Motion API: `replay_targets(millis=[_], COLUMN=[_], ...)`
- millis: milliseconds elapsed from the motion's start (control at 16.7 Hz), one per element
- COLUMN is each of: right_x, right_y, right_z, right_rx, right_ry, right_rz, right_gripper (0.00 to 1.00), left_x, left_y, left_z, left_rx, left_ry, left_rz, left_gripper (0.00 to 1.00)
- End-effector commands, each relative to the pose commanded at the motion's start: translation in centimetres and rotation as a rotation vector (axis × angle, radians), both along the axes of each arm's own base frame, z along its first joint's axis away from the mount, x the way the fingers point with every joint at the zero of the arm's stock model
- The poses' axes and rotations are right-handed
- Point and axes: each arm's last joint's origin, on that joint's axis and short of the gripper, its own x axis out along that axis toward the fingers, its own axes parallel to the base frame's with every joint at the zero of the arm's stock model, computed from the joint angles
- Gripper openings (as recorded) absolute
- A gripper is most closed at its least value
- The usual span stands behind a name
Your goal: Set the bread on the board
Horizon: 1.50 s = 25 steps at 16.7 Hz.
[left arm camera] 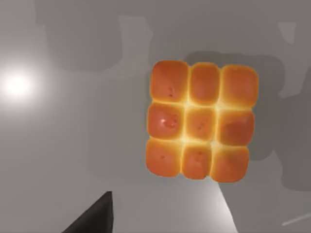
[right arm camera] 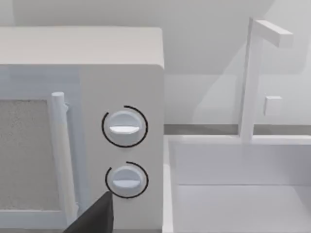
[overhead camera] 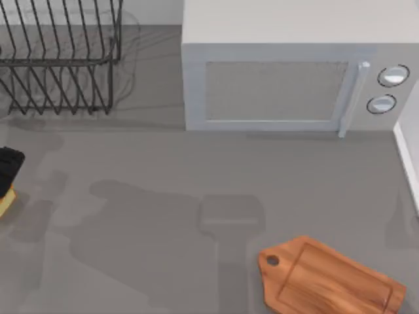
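Observation:
The bread (left arm camera: 201,120) is a square, orange-crusted block of nine joined buns lying flat on the grey table, straight below my left wrist camera. From above, only a yellow-orange sliver of the bread (overhead camera: 5,201) peeks out at the table's far left edge, under my dark left gripper (overhead camera: 6,167), which hovers over it. A dark tip of the left gripper (left arm camera: 92,218) stands clear of the loaf. The board (overhead camera: 330,278), reddish-brown wood with a holed handle, lies at the front right with nothing on it. My right gripper (right arm camera: 92,218) faces the microwave's knobs.
A white microwave (overhead camera: 281,78) stands at the back centre-right, and a black wire dish rack (overhead camera: 59,52) at the back left. A white sink (right arm camera: 238,194) with a faucet (right arm camera: 252,73) sits right of the microwave. Bare grey table stretches between bread and board.

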Motion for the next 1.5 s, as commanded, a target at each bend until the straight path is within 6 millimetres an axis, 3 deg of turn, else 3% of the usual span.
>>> replay_targets(millis=[240,420,780,1260,1500], right_x=[0.0,0.0,0.0,0.0,0.0], right_y=[0.0,0.0,0.0,0.0,0.0], right_z=[0.0,0.0,0.0,0.0,0.0], right_rx=[0.0,0.0,0.0,0.0,0.0], right_ry=[0.0,0.0,0.0,0.0,0.0], right_rz=[0.0,0.0,0.0,0.0,0.0], right_gripper=[1.0,1.0,1.0,1.0,1.0], left_x=[3.6,4.8,4.8,4.9,4.8], left_y=[1.0,1.4,1.3,1.5,1.5], left_z=[-2.0,-2.9,-3.0,-9.5,-9.9], left_rx=[-0.011,-0.016,-0.016,-0.016,-0.016], left_ry=[0.163,0.213,0.214,0.212,0.215], left_rz=[-0.049,-0.065,-0.069,-0.066,-0.066], left_gripper=[1.0,1.0,1.0,1.0,1.0])
